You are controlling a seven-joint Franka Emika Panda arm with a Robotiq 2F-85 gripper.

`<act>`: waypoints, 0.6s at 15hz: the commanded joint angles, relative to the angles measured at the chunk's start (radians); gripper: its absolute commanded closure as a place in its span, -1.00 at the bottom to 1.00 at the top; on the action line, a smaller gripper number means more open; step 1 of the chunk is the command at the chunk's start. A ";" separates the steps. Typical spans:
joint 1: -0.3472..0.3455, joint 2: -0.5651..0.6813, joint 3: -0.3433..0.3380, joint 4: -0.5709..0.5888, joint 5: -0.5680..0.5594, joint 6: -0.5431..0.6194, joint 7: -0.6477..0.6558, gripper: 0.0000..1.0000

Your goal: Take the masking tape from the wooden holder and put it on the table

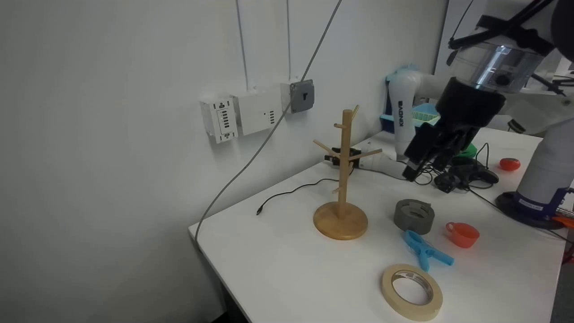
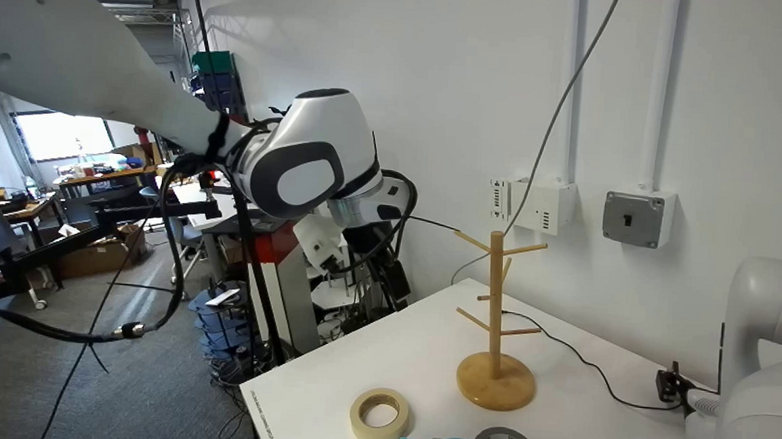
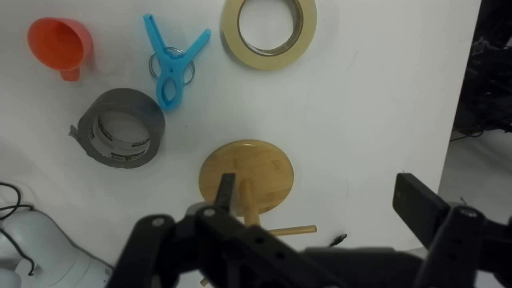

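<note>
The masking tape (image 3: pixel 270 63) lies flat on the table (image 3: pixel 352 116) near a blue clamp (image 3: pixel 172 69), below and well apart from my pincer (image 3: pixel 316 192), whose fingers (image 3: pixel 418 208) are spread wide; in the wrist view, the wooden holder (image 3: pixel 262 172) appears partly behind one finger.

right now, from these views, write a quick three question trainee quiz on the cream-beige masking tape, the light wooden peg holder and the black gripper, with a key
1. True or false: the flat cream-beige masking tape ring lies on the white smooth-topped table, off the light wooden peg holder.
2. Short answer: in the wrist view, what lies between that ring and the dark grey tape roll?
3. Fill the gap, open or shut: the black two-fingered gripper is ...

Key: 1. True. 2. The blue plastic clamp. 3. Open.
</note>
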 commanded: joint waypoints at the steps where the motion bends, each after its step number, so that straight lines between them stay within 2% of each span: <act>1: -0.016 -0.098 0.000 -0.097 0.008 0.069 -0.002 -1.00; 2: -0.017 -0.112 -0.002 -0.111 0.010 0.082 -0.001 -1.00; 3: -0.010 -0.051 0.004 -0.048 0.001 0.041 0.000 -1.00; 9: -0.013 -0.087 0.002 -0.084 0.002 0.057 0.000 -1.00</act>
